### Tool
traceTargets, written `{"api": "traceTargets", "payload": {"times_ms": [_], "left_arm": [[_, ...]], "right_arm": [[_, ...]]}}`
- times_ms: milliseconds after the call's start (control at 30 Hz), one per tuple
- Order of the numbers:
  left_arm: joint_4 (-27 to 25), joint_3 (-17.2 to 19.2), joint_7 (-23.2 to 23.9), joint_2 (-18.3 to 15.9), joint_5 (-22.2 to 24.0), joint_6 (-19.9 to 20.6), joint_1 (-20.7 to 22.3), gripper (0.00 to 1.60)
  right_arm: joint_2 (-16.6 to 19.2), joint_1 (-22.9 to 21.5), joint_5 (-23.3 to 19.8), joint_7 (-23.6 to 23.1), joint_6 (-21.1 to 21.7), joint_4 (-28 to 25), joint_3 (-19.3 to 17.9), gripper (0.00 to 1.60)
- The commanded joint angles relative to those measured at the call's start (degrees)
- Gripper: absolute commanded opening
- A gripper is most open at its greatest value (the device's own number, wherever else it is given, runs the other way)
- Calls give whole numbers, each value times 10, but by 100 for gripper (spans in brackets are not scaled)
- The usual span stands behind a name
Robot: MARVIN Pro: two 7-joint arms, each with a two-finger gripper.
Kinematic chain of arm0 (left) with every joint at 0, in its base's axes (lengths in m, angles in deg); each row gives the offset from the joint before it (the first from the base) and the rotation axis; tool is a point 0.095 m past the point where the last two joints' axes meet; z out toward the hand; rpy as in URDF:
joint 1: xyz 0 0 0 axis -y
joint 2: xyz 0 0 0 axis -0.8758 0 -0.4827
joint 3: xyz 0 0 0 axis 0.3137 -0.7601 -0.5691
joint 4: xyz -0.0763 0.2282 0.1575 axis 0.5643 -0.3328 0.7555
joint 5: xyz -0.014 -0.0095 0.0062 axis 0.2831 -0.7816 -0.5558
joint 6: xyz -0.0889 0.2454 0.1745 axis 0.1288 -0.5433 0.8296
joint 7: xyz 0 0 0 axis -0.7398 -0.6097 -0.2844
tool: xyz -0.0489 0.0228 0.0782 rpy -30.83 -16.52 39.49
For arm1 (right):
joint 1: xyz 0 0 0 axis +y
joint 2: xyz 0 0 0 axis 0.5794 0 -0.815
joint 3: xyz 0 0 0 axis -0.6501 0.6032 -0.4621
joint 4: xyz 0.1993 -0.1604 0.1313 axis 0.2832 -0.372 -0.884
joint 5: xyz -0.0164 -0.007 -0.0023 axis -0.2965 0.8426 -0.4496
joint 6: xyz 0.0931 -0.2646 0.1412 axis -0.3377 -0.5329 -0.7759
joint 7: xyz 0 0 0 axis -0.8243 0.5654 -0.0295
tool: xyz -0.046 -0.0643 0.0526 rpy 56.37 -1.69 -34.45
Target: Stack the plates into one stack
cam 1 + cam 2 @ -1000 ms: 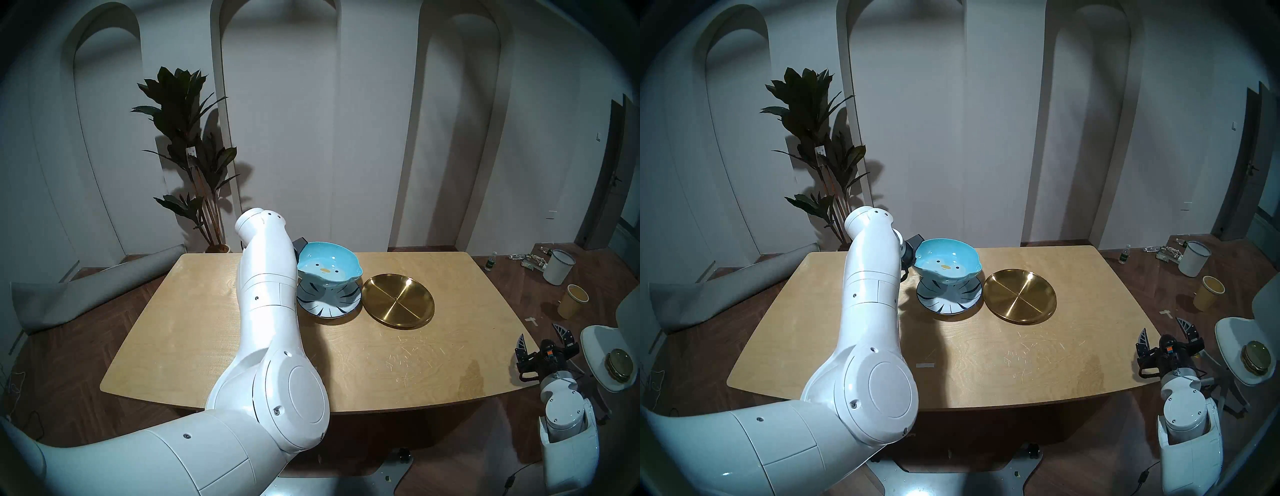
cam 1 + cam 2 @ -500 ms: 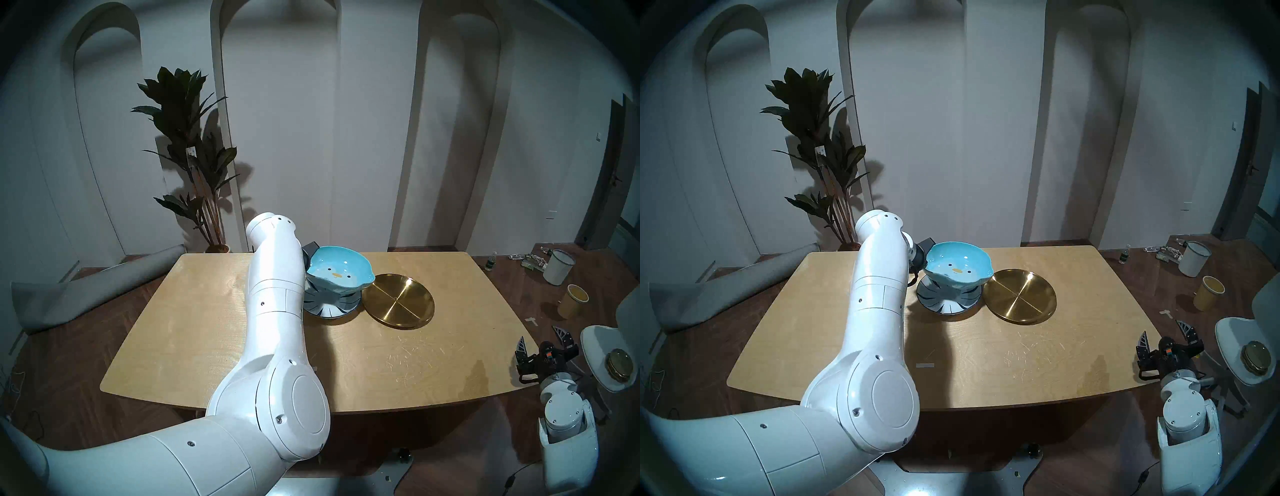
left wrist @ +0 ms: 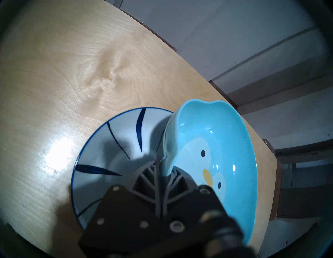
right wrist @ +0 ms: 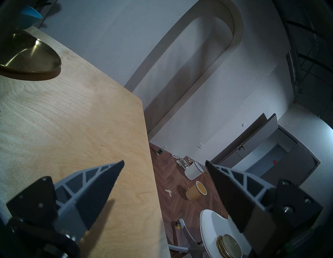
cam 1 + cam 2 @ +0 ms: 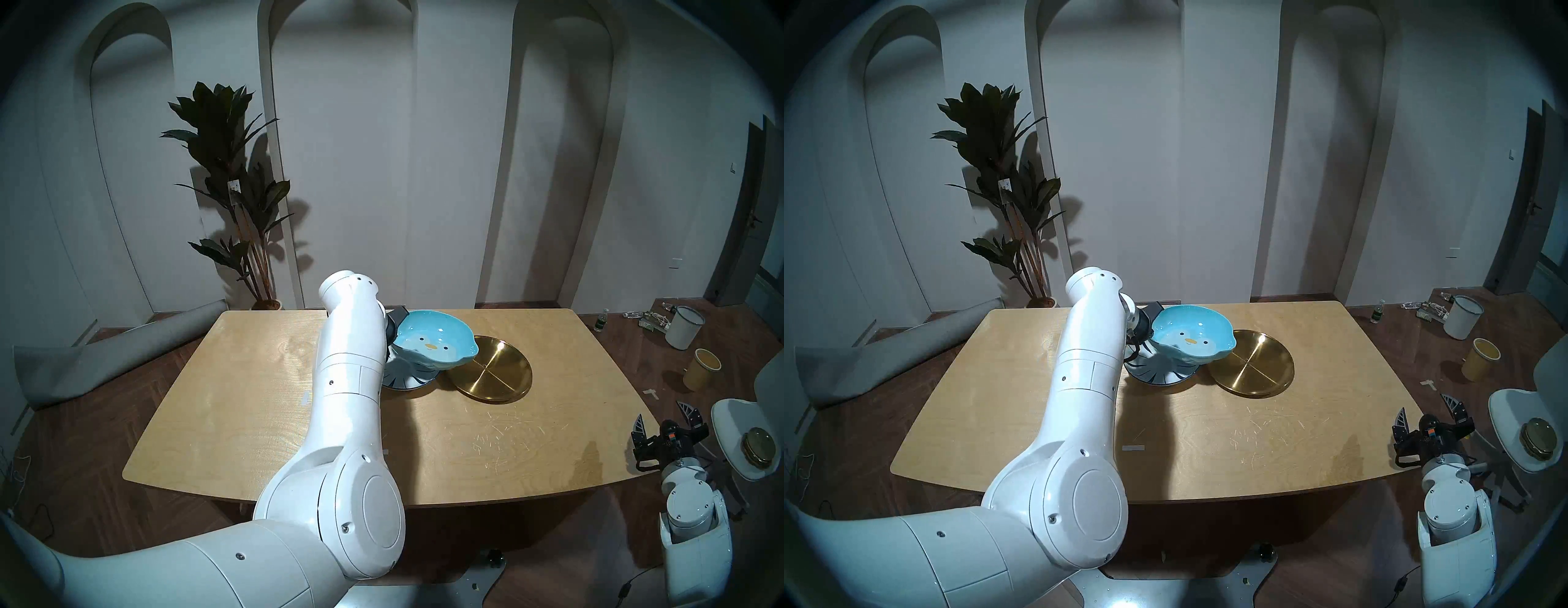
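A white-walled room with arched panels; a pale wooden worktop [image 5: 263, 424] stands on a dark wood floor, and a potted plant [image 5: 231, 170] stands behind its far left corner. I see my left arm reaching across the worktop. Its gripper [image 3: 163, 170] has its jaws closed on the left rim of the turquoise plate [image 5: 435, 342], which is lifted clear and tilted, its penguin face toward the head cameras. Below it the striped plate [image 3: 115, 149] lies flat on the worktop, partly covered by the turquoise plate in the head views. The gold plate [image 5: 494, 369] lies just to the right of the striped plate; the turquoise rim overhangs its left edge. Whether the two lower plates touch, I cannot tell. My right gripper [image 4: 164, 164] hangs off the worktop's right end, jaws wide apart and holding nothing. Beyond it on the floor are a yellow cup [image 5: 702, 369] and a white bucket [image 5: 685, 327]; a gold-lidded tin [image 5: 759, 446] rests on a white chair [image 5: 729, 420].
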Motion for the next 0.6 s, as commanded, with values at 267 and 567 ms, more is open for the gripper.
{"api": "traceTargets", "payload": {"times_ms": [267,567], "left_arm": [[-1,-68,21,0,47,-1,2,0],[1,-108,30,0,74,-1,-1,0]], "right_arm": [[3,-6,4,-1,-2,1,-1,160],[3,-9,9,-1,-2,5,-1,160]]}}
